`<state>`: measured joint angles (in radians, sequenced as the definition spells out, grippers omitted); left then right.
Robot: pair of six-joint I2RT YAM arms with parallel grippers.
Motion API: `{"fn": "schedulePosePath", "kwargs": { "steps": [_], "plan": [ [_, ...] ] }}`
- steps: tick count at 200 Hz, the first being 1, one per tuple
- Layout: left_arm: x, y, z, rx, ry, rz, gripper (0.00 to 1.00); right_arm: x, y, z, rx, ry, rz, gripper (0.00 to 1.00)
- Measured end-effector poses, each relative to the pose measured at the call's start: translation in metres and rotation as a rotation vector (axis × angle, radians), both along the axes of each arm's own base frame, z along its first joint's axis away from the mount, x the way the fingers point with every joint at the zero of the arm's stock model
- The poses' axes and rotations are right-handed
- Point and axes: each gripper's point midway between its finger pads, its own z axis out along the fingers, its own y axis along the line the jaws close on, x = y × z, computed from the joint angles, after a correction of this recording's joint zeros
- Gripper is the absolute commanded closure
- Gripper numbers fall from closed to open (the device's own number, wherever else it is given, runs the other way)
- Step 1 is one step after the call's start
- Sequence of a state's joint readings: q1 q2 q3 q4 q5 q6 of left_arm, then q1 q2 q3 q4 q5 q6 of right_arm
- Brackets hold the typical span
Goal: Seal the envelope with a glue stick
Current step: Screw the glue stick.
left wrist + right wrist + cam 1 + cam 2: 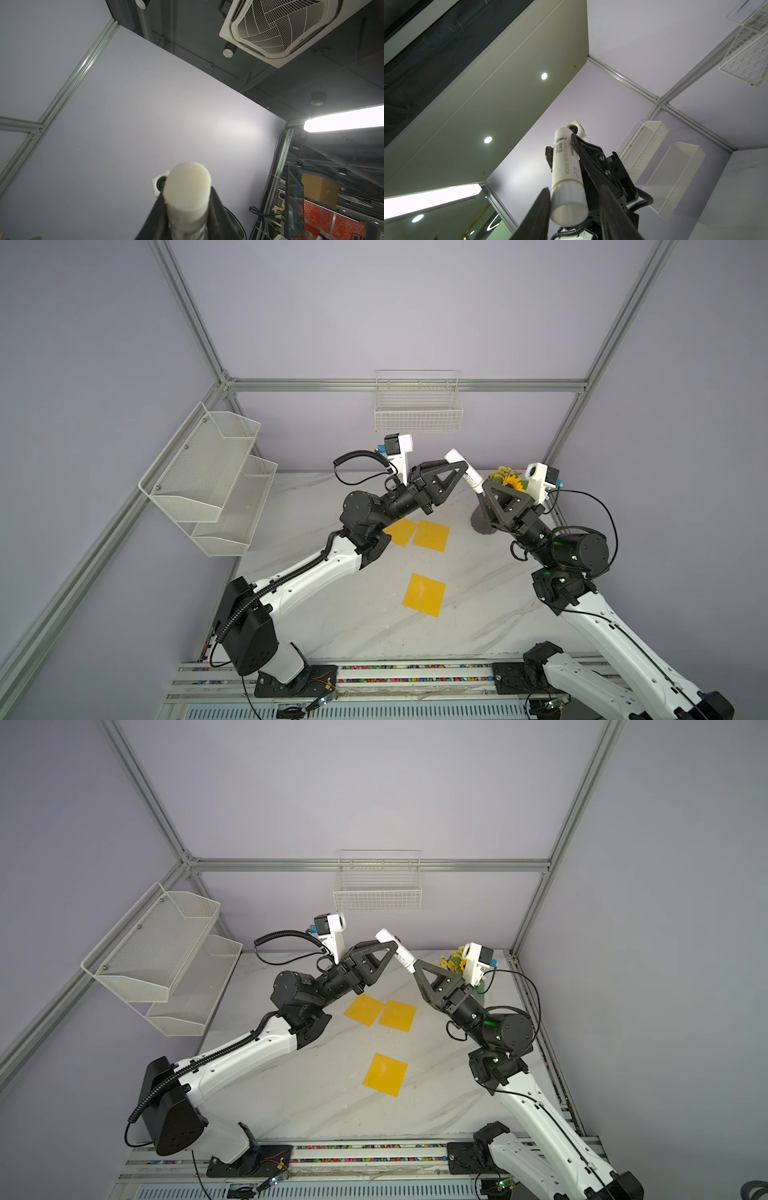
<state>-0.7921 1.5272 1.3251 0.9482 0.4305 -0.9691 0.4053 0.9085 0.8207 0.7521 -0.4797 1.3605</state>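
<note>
Hanging clear of the surface (353,614), high above its far part, the glue stick (472,480) is clamped across its body by the left pincer (459,467), whose jaws are set narrow onto it near its upper end. In both top views the long axis is seen to slant from far and left, where the higher end juts past the left pincer, down to near and right. It points straight at the right pincer (484,490), which is met end-on. In the right wrist view the lower end of the glue stick, a plain white section past a thin band and judged to be the cap, is set between the fingers (537,212) of the right pincer. One finger is laid against it while a narrow gap is seen at the other, so the jaws are taken as part-open and straddling, with nothing gripped yet. The coming move is judged to turn on that alignment — stick axis and right pincer in one line — so that the cap can be pinched and drawn off along the axis toward the near right. The right arm is the nearer to the free end, and any tilt between the two would be expected to bind the cap.
</note>
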Motion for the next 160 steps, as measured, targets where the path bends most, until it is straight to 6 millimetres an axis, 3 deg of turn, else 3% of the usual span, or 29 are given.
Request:
{"fn": "schedulePosePath", "kwargs": {
  "steps": [12, 64, 93, 120, 160],
  "plan": [
    [0.001, 0.000, 0.000, 0.001, 0.001, 0.001, 1.00, -0.001, 0.000, 0.001, 0.004, -0.003, 0.008, 0.72],
    [0.001, 0.001, 0.001, -0.006, 0.007, 0.002, 1.00, -0.001, 0.000, 0.003, 0.005, -0.019, 0.006, 0.78],
    [0.003, 0.002, 0.001, -0.013, 0.013, 0.004, 1.00, 0.000, 0.001, 0.005, -0.077, -0.121, -0.086, 0.82],
    [0.004, 0.003, 0.002, -0.022, 0.018, 0.000, 1.00, -0.003, -0.003, 0.011, -0.251, -0.341, -0.293, 0.87],
    [-0.002, 0.003, 0.005, -0.043, 0.006, -0.019, 1.00, -0.016, 0.001, 0.015, -0.524, -0.885, -0.626, 0.86]
  ]
}}
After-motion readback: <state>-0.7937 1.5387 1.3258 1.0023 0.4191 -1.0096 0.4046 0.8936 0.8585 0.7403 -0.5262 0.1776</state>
